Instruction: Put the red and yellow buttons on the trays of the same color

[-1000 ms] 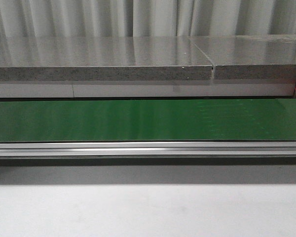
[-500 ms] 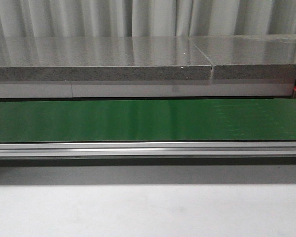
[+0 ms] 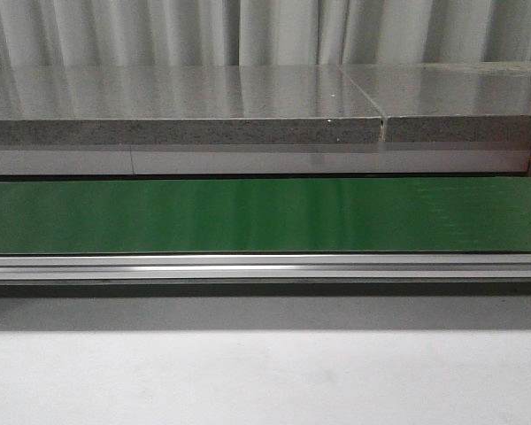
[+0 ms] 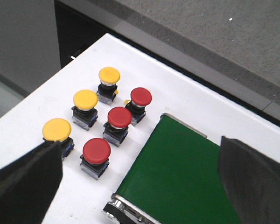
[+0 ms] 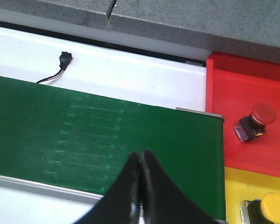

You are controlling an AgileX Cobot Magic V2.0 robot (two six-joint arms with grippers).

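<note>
Left wrist view: left gripper fingers spread apart over green belt; six buttons nearby.
Right gripper: fingers together, empty.
Red tray: one red button.

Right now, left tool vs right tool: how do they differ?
The left tool is open, fingers spread wide; the right tool is shut, fingertips touching, holding nothing. The left tool looks down on the conveyor belt end beside six loose buttons, three yellow and three red; the right tool sits over the other end, by the red tray and yellow tray. Both have black fingers.
</note>
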